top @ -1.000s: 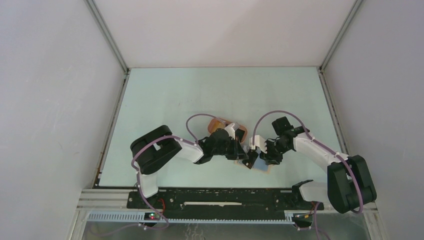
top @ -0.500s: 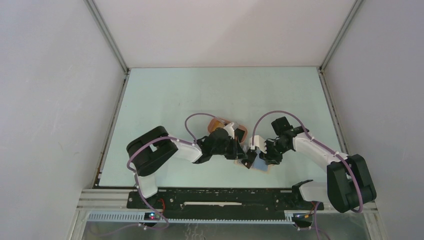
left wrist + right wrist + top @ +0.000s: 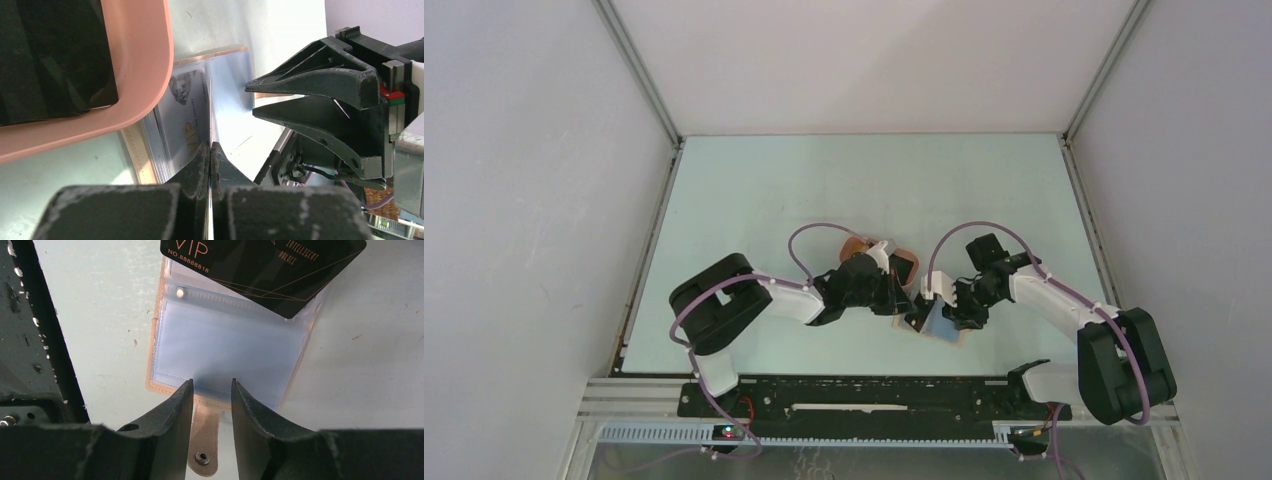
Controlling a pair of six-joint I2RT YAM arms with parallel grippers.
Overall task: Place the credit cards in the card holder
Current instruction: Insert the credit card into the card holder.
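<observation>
The tan card holder (image 3: 225, 345) lies open on the table, its clear sleeves up and its snap tab (image 3: 205, 445) toward the right. My right gripper (image 3: 212, 385) is open, its jaws a little apart either side of the tab at the holder's right edge. My left gripper (image 3: 210, 145) is shut on a black VIP credit card (image 3: 265, 265), seen edge-on in the left wrist view (image 3: 210, 105). The card's corner overlaps the holder's left side. In the top view both grippers, left (image 3: 907, 306) and right (image 3: 952, 312), meet over the holder (image 3: 944, 330).
The peach-orange tray (image 3: 150, 90) sits right behind the holder with another black card (image 3: 50, 55) in it; it also shows in the top view (image 3: 856, 243). The right gripper's fingers (image 3: 310, 85) are close beside the held card. White walls enclose the table.
The left arm's elbow has swung a little left and its gripper has raised the black card a little. The right gripper has stayed at the holder.
</observation>
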